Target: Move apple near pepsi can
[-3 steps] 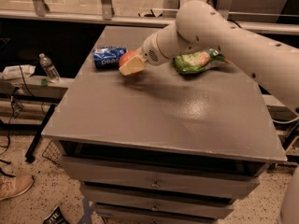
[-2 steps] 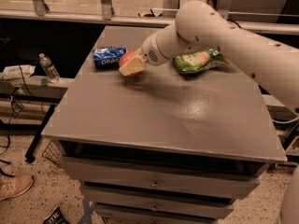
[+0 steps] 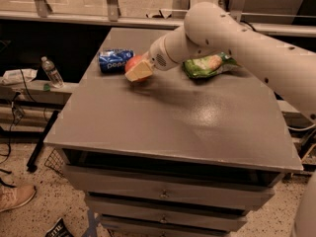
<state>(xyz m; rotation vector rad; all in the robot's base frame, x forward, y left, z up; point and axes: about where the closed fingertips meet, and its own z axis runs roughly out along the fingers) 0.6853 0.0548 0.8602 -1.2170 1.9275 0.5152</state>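
Note:
The pepsi can (image 3: 115,60) lies on its side at the back left of the grey table (image 3: 177,117), blue with white lettering. My gripper (image 3: 138,70) is just right of the can, at the end of the white arm reaching in from the right. It is opening around the apple (image 3: 132,64), whose red-orange skin shows above and behind a pale yellowish finger. The apple rests on the table, nearly touching the can's right end.
A green crinkly snack bag (image 3: 207,64) lies at the back right of the table, behind the arm. A clear water bottle (image 3: 51,72) stands on a low shelf to the left. Drawers sit under the table front. A shoe (image 3: 15,196) is on the floor.
The gripper with the apple has started to open. The can and the bag have not moved.

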